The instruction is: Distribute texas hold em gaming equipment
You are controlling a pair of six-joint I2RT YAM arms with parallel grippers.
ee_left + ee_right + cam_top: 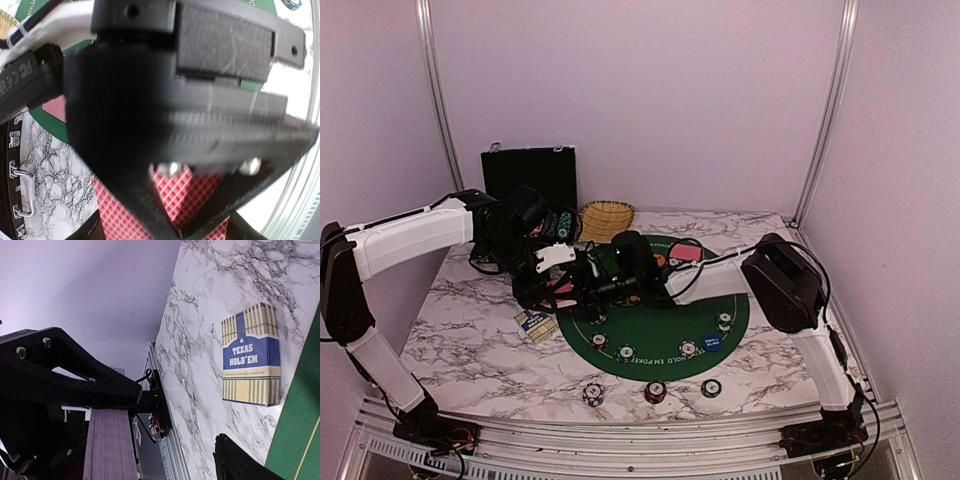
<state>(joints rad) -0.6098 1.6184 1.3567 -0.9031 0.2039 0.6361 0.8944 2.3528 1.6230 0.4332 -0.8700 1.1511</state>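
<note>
My left gripper [558, 286] is shut on a stack of red-checked playing cards [195, 195], held above the left rim of the green mat [650, 325]. My right gripper [590, 285] meets it from the right. Its jaws stand open around the stack's edge [107, 445], and one finger [240, 462] is well clear of it. Striped poker chips lie on the mat [626, 352] and on the marble in front [655, 392]. A blue disc [712, 343] and a pink card [685, 253] also lie on the mat.
A blue-and-gold Texas Hold'em card box [250, 355] lies on the marble just left of the mat. A straw basket [607, 218] and a black case [529, 175] stand at the back. Both arms cross over the mat's left half.
</note>
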